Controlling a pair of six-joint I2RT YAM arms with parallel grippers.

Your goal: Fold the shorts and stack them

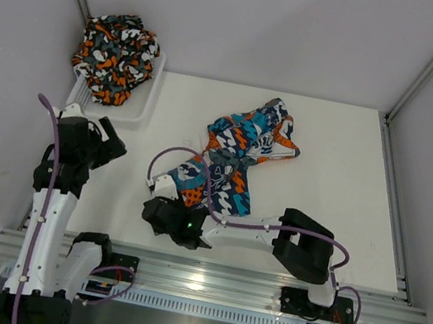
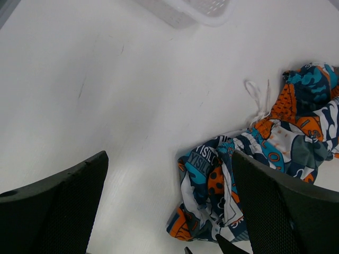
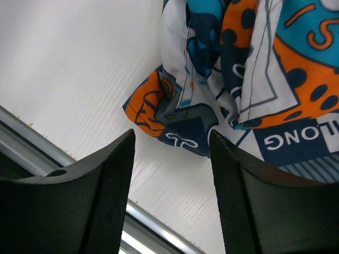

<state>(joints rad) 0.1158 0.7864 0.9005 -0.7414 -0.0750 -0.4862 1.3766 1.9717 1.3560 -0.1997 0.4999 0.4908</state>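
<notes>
The teal-blue, orange and white patchwork shorts [image 1: 239, 153] lie crumpled in the middle of the table, one end reaching toward the near edge. My right gripper [image 1: 163, 196] sits low at that near end. In the right wrist view my right gripper [image 3: 170, 135] stands open; the cloth's corner [image 3: 180, 132] lies just past the fingertips, with only bare table between the fingers. My left gripper [image 1: 111, 139] hovers wide open to the left, and the shorts [image 2: 212, 190] show beside its right finger [image 2: 286, 206]. The camouflage shorts [image 1: 116, 56] are bunched on the basket.
A white mesh basket [image 1: 137, 110] stands at the back left, its corner [image 2: 185, 10] at the top of the left wrist view. A white drawstring [image 2: 257, 98] trails from the patchwork shorts. The table's metal front rail [image 3: 32, 143] runs just on the near side of my right gripper.
</notes>
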